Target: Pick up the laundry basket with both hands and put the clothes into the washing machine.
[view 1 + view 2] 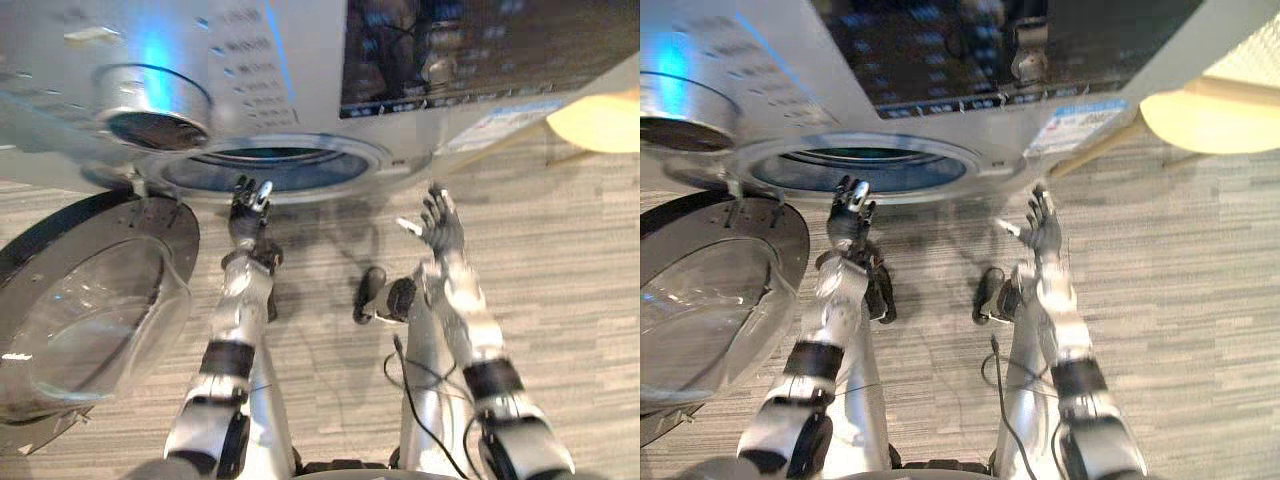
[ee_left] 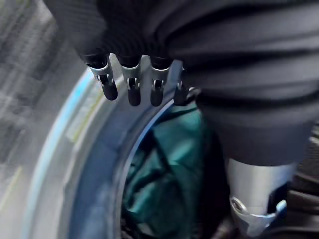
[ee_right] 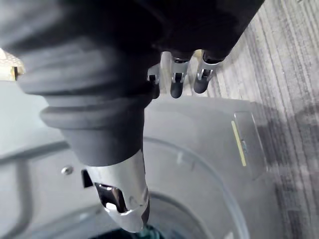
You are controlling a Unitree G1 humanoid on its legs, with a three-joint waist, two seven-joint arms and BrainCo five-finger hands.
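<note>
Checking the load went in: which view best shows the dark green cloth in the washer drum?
Left wrist view: dark green cloth lies crumpled inside the drum. Right wrist view catches a sliver; from the eye views I cannot tell.

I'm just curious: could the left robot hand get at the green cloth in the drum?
Probably yes: the door is swung aside, and the left robot hand is at the drum opening, nothing blocking the green cloth.

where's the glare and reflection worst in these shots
Left eye view: a blue-white streak of glare runs down the washing machine, and pale highlights sit on the glass of the open door. Right eye view: the dark panel mirrors the room. Left wrist view: the green clothes lie in shade inside the machine.
</note>
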